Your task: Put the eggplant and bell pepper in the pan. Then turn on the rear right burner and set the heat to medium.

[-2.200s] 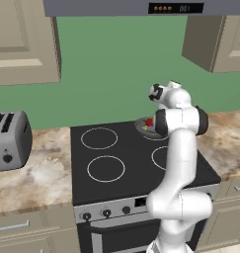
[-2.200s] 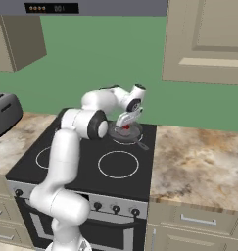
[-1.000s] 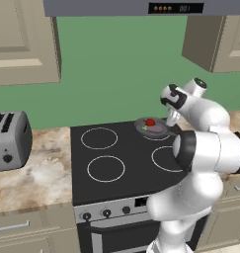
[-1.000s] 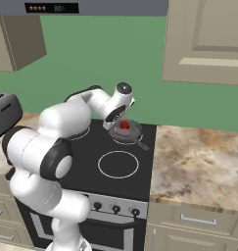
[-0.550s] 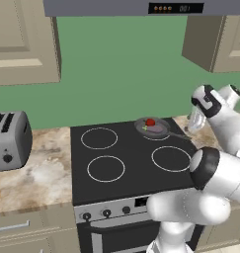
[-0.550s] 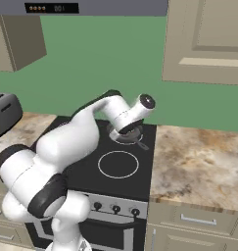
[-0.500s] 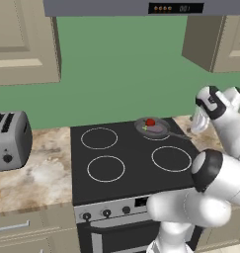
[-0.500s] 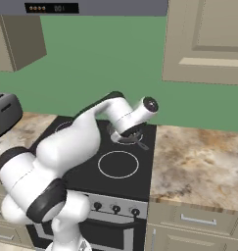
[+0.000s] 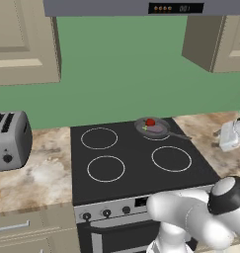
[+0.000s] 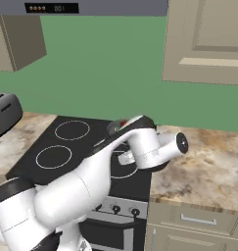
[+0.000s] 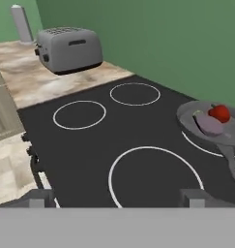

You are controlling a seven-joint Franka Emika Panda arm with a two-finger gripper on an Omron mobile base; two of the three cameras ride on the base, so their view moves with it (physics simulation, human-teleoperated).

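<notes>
The grey pan [image 9: 152, 128] rests on the rear right burner [image 9: 167, 132], its dark handle pointing right. Inside it lie the red bell pepper [image 9: 150, 122] and the mauve eggplant [image 9: 156, 129]. The hand view has the pan [image 11: 190, 117] at the right, holding the bell pepper [image 11: 219, 114] and the eggplant [image 11: 209, 124], with the burner's white arc [image 11: 196, 145] showing beneath. My gripper [image 11: 116, 198] is open, its fingertips [image 11: 39, 197] far apart with nothing between them, low beside the stove's right side and apart from the pan. In the right base view my arm covers most of the pan [image 10: 114, 128].
A grey toaster [image 9: 9, 140] stands on the left counter, also seen in the hand view [image 11: 69, 48]. The stove's knobs [image 9: 106, 213] line its front panel. Marbled counter [image 9: 205, 129] lies right of the stove. Wall cabinets [image 9: 22, 44] and a range hood hang above.
My arm has swung from over the pan out to the right, past the stove's right edge. The pan, the bell pepper and the eggplant have stayed put.
</notes>
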